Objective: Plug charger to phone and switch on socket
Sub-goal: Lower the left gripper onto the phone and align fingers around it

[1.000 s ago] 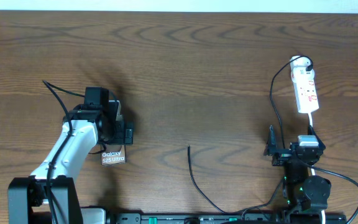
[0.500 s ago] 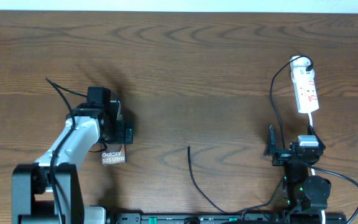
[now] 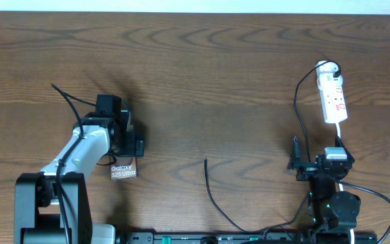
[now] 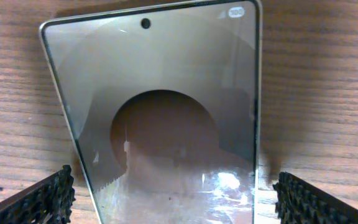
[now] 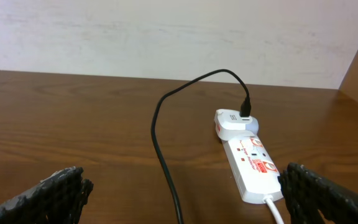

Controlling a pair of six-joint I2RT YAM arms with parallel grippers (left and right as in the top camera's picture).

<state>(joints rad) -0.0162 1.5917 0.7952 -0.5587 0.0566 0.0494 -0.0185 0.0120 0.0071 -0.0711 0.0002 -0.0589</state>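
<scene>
Just one phone [image 4: 166, 124], one charger [image 5: 154, 134], one socket [image 5: 253, 165] with one round plug [image 5: 234, 122] stuck in its end, one wooden table [image 3: 215, 68], plus two robot arms, left arm [image 3: 80, 152] and right arm [image 3: 330, 179], lol.

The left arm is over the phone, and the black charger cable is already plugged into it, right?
Not plugged in. The left gripper is over the phone, but the charger lies loose on the table, its tip well apart from the phone, as the overhead view shows.

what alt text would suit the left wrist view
A phone lies face up on the wooden table, a dark round reflection in its glossy screen. The open left gripper straddles it, a fingertip beside each long edge.
</scene>
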